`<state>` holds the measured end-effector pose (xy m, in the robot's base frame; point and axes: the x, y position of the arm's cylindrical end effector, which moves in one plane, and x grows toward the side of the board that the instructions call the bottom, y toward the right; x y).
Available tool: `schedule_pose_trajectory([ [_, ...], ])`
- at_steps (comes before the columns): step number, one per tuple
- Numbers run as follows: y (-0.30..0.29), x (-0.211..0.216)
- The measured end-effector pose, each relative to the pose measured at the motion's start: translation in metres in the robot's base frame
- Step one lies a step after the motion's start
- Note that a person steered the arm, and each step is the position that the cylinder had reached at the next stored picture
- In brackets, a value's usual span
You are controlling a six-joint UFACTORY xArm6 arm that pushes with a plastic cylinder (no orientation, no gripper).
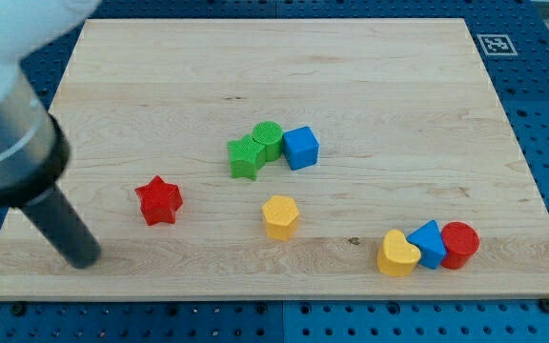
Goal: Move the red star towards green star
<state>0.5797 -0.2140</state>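
The red star [159, 200] lies on the wooden board [370, 76] at the view's lower left. The green star [245, 156] lies up and to the right of it, touching a green cylinder [268, 139]. My tip [82, 259] rests on the board to the lower left of the red star, a short gap away and not touching it. The thick dark rod rises from it toward the view's upper left.
A blue cube [301, 148] touches the green cylinder on its right. A yellow hexagonal block [280, 216] sits below that group. At the lower right, a yellow heart [397, 254], a blue block [429, 243] and a red cylinder [460, 244] sit together near the board's bottom edge.
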Motion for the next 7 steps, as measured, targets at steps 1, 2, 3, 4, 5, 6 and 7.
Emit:
schedule_pose_trajectory([
  [1,-0.016,-0.039],
  [2,-0.009,-0.073],
  [3,0.015,-0.066],
  [4,0.018,-0.032],
  [5,0.038,-0.023],
  [6,0.071,-0.041],
  [7,0.113,-0.07],
])
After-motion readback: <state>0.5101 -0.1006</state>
